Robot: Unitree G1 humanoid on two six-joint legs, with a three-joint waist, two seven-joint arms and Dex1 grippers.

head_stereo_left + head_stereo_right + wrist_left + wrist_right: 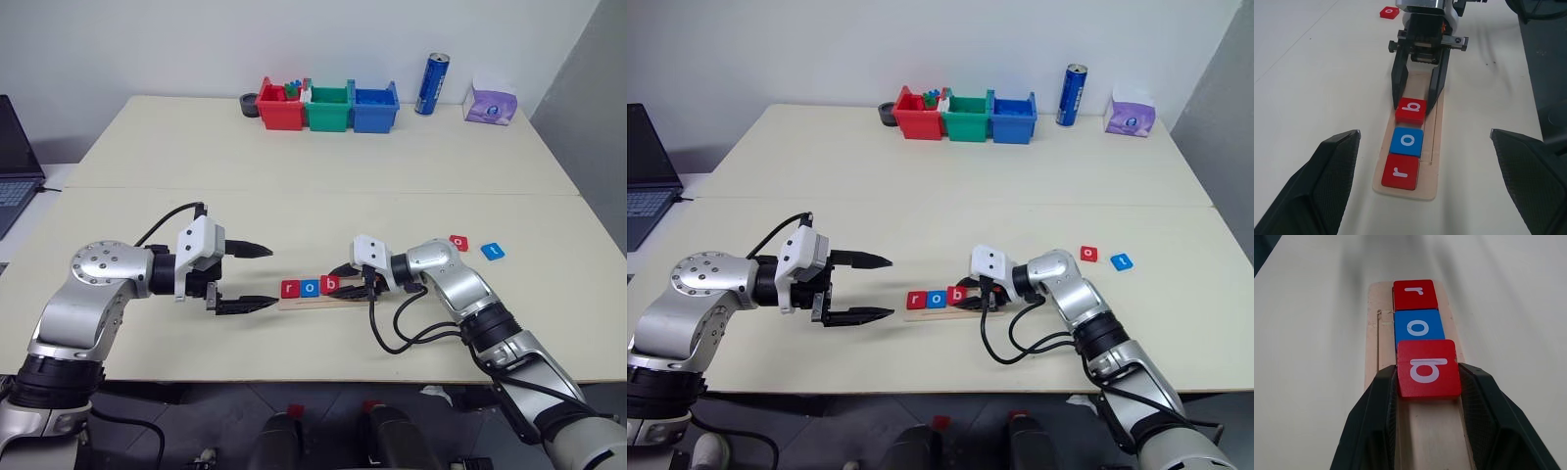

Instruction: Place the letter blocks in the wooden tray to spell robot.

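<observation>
Right gripper pinched red b block, seating it in wooden tray; left gripper waited wide at nine o'clock.

I see a pale wood grooved tray carrying three flat square tiles with white lowercase letters: a red r tile, a blue o tile and a red b tile. The right gripper's fingers are black with a fine dimpled texture, and so are the left gripper's fingers; both wrists are white and silver. On the cream tabletop I make out a loose red o tile and a loose blue t tile. At the far edge stand a red plastic bin, a green plastic bin, a blue plastic bin, a blue can with white lettering and a purple tissue pack.
</observation>
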